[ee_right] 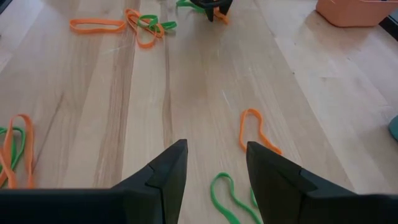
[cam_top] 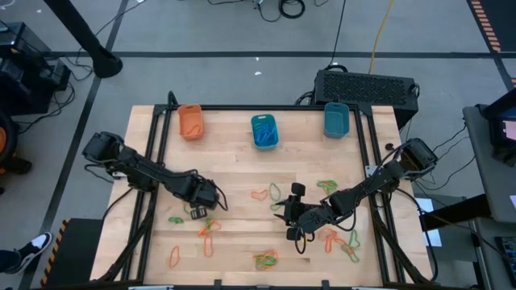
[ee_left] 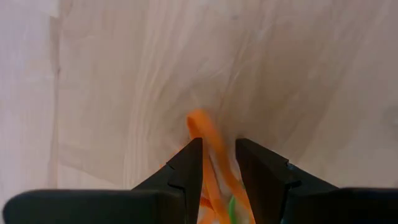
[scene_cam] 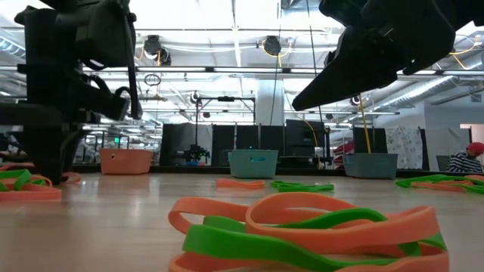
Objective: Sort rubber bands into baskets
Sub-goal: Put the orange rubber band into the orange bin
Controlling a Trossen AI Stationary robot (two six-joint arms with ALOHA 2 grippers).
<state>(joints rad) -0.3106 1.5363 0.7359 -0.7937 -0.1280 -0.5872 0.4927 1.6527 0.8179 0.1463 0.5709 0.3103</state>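
Orange and green rubber bands [cam_top: 266, 259] lie scattered flat on the near half of the wooden table. An orange basket [cam_top: 190, 121] and two teal baskets [cam_top: 264, 130] [cam_top: 336, 119] stand along the far edge. My left gripper [cam_top: 198, 211] is low at the table's left-middle, part open around an orange rubber band [ee_left: 210, 146]. A green band [ee_left: 231, 208] lies just under it. My right gripper [cam_top: 294, 213] is open and empty above the table's middle. It hovers between an orange band [ee_right: 255, 130] and a green band [ee_right: 227, 198]. My left gripper has a strand of the orange rubber band [ee_left: 214, 155] between its two fingertips [ee_left: 189, 163]. The fingers come from above, slanting down at the table. The band's looped end [ee_left: 198, 119] sticks out past the fingertips. Whether that end rests on the wood, I cannot tell.
A black box [cam_top: 367, 84] sits behind the table's far right corner. More bands cluster near the table's right side [cam_top: 343, 242] and near front [scene_cam: 302, 234]. Bare wood lies between the baskets and the bands. A person's shoe [cam_top: 32, 250] shows at the left.
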